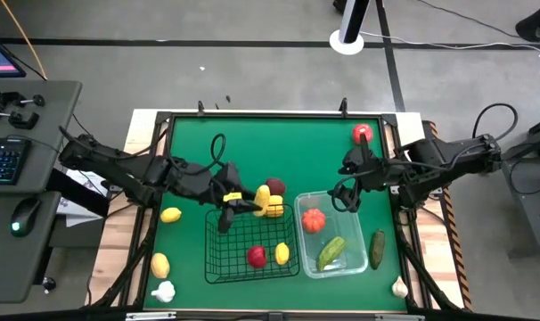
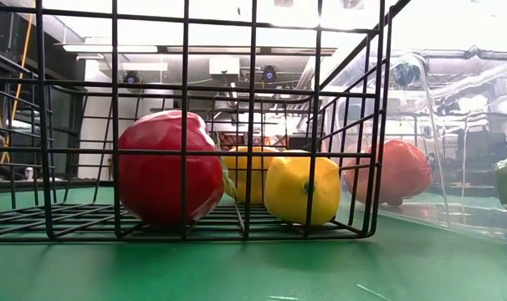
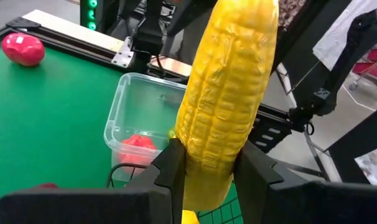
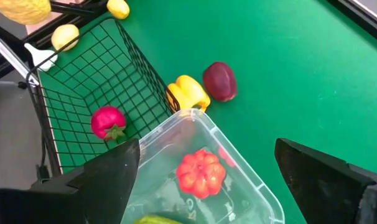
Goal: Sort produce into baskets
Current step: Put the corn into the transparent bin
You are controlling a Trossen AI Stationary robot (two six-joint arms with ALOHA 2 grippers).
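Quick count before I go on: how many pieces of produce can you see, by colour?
Red: 3, loose tomato, basket apple, tub tomato
Dark red: 1, maroon fruit
Yellow: 5, corn in the left hand, pepper, basket lemon, far lemon, near lemon
Green: 2, tub cucumber, loose cucumber
White: 2, left garlic, right garlic
Total: 13

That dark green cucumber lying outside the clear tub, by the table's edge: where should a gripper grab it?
Probably across its middle, coming straight down. The cucumber lies flat and long on the green mat, so fingers closing across its narrow width would fit best. The clear tub sits close on one side, leaving little room there. The open right gripper is nearest.
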